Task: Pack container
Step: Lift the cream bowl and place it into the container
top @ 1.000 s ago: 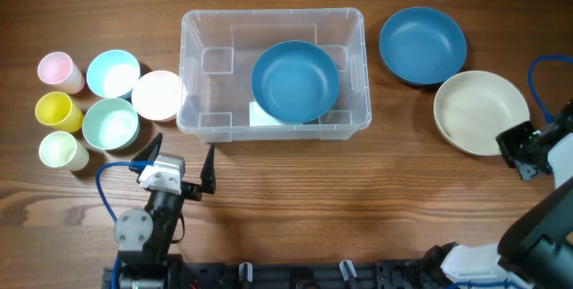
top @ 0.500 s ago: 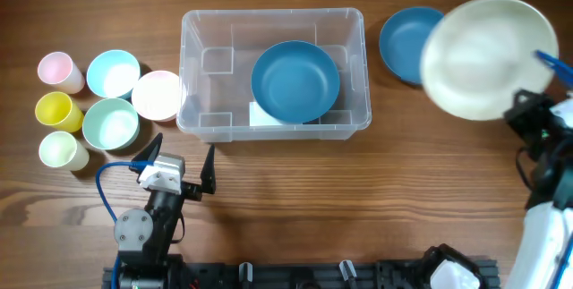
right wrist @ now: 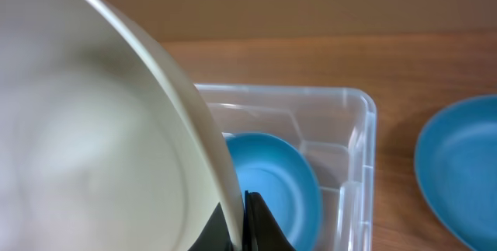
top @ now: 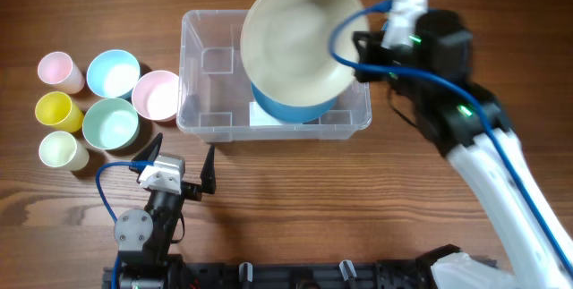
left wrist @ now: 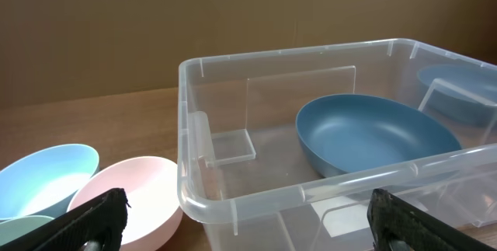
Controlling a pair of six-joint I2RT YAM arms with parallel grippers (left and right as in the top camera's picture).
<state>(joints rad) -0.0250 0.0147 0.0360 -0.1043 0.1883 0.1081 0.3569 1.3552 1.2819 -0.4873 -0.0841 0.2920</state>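
The right gripper (top: 353, 56) is clamped on the edge of a cream bowl (top: 291, 38), and in the right wrist view its dark fingers (right wrist: 252, 228) pinch that thin rim at the bottom of the picture. The bowl is round, smooth and pale, and it is tipped up in the air over the container (top: 201, 21). The container is a big see-through plastic box with round corners and small ribs inside. It sits on the brown wooden table (top: 358, 199) at the top middle of the overhead picture. A shiny dark blue bowl (top: 295, 108) lies inside it, partly hidden under the cream bowl. In the right wrist view a second blue bowl (right wrist: 458, 165) lies on the wood outside the box, at the right edge. The left gripper (top: 182, 159) rests at the lower left with its two black fingers wide apart, holding nothing. At the far left stand a pink cup (top: 55, 70), a yellow cup (top: 54, 108), a pale cup (top: 61, 150), a light blue bowl (top: 112, 72), a mint bowl (top: 110, 123) and a pink bowl (top: 157, 95). One second ago the cream bowl lay on the table at the right. Half a second ago it was up in the air at the upper right, and now it is over the box. The left arm has not moved.
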